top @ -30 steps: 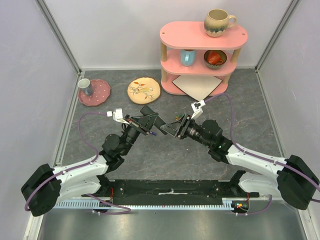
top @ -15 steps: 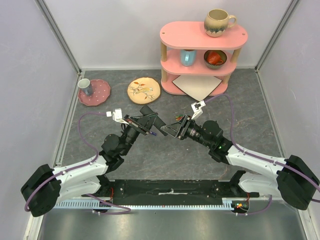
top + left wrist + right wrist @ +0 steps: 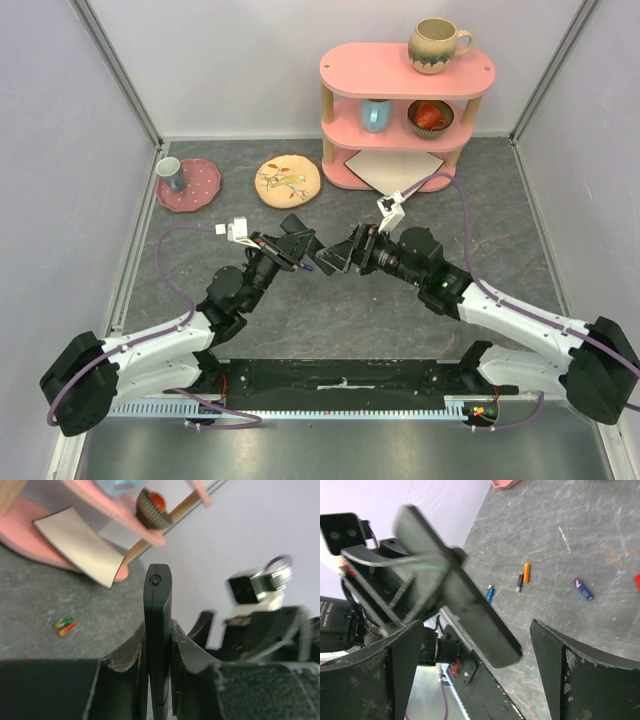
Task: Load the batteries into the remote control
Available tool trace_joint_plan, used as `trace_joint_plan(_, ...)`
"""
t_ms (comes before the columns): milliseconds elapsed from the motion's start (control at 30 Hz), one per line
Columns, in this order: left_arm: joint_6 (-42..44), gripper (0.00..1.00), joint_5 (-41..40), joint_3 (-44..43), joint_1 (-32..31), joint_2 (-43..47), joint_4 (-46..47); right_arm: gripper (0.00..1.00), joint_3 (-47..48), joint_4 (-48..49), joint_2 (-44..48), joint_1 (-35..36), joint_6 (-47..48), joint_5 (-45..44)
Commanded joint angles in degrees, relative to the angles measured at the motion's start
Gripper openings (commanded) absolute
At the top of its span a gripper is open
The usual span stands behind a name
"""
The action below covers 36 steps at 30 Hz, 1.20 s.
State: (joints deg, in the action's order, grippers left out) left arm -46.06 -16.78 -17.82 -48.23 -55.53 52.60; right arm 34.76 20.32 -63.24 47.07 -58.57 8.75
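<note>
Above the grey tabletop (image 3: 500, 230), the left gripper (image 3: 157, 647) clamped the remote control (image 3: 158, 605) edge-on, its long axis pointing toward the right gripper (image 3: 475, 635), whose fingers are spread wide.

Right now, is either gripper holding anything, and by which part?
The left gripper clamps the remote control near its middle, the rest sticking out. The right gripper is open, holding nothing.

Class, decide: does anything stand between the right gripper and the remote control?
Nothing visible does. The remote control, clamped in the left gripper, hangs in open air just ahead of the open right gripper.
</note>
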Motion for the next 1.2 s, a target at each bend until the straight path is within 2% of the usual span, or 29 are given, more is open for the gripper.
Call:
trace_joint_plan(0,-5.2,0.02,0.7,-6.8,1.6,1.8,-15.7,0.93,13.6,-25.9,3.4,0.7,18.0,-2.9)
trace_joint_plan(33,-6.0,0.02,2.8,-8.2,3.7,1.6,-23.0,0.92,17.1,-30.0,3.5,2.3,21.4,-4.9)
trace_joint_plan(67,-8.1,0.02,5.4,-9.0,5.1,1.1,-24.8,0.91,18.7,-33.6,3.6,3.5,26.6,-7.3)
trace_joint_plan(100,-9.0,0.02,11.3,-9.4,6.6,0.5,-25.3,0.91,20.0,-39.6,3.4,4.6,29.2,-11.5)
trace_joint_plan(200,-12.9,0.02,20.0,-7.7,11.5,-0.5,-21.3,0.91,23.2,-46.2,1.9,8.6,33.9,-15.6)
trace_joint_plan(400,-16.7,0.02,30.3,-10.2,14.7,-4.7,-19.8,0.91,22.8,-45.5,-0.2,10.8,34.0,-16.7)
trace_joint_plan(567,-17.5,0.02,34.0,-12.1,14.7,-7.3,-20.7,0.88,23.6,-44.0,-1.8,12.5,33.8,-20.3)
trace_joint_plan(1167,-17.5,0.02,34.2,-11.4,14.7,-6.9,-21.8,0.77,24.8,-41.1,-8.3,13.4,34.2,-17.5)
